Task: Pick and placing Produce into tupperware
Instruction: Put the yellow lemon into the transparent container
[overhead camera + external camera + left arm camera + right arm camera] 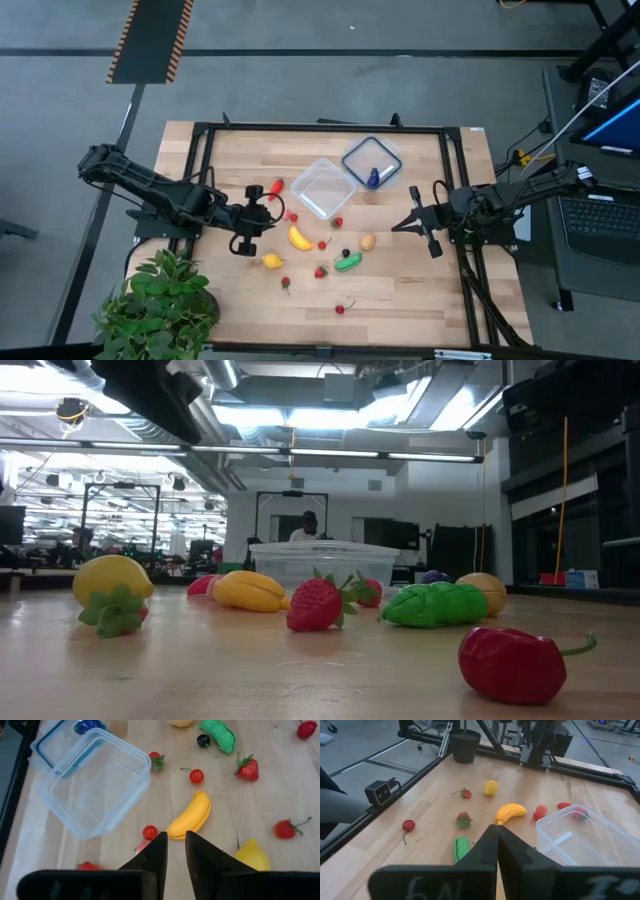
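**Tub empty, left pincer cracked open over the banana**

Left side first: potted plant [158, 300] sits at the near-left worktop [400, 290] corner, close beside the left arm. A wide swing that way could brush the leaves.

Left pincer [268, 212] hangs well above the worktop, pointing at the produce cluster. Its fingers [159, 851] stand slightly apart w/ a narrow gap and nothing between them. Down beyond the tips: small tomato [149, 832] and banana [189, 815], near each other. Risk: gap looks too narrow for the banana, so a descent now would prob. push it away or pin the tomato instead. Lemon [254, 855] lies below the fingers, could get nudged too.

Tupperware [323, 187] sits mid-worktop, near the left pincer, empty as far as I can tell. It's light and clear; a sideways bump from the arm could slide it, maybe into the lid [371, 163] just beyond it, which has a blue-purple piece [373, 178] on it.

Scattered between the arms: strawberry [321, 271], green veg [348, 262], tan piece [367, 241], cherries. They're round, so likely to roll if clipped. Red pepper [275, 188] lies near the tub's left corner.

Right pincer [408, 223] waits at the right, clenched tight, empty, clear of the tub. No obstruction from it unless both arms reach mid-worktop together.
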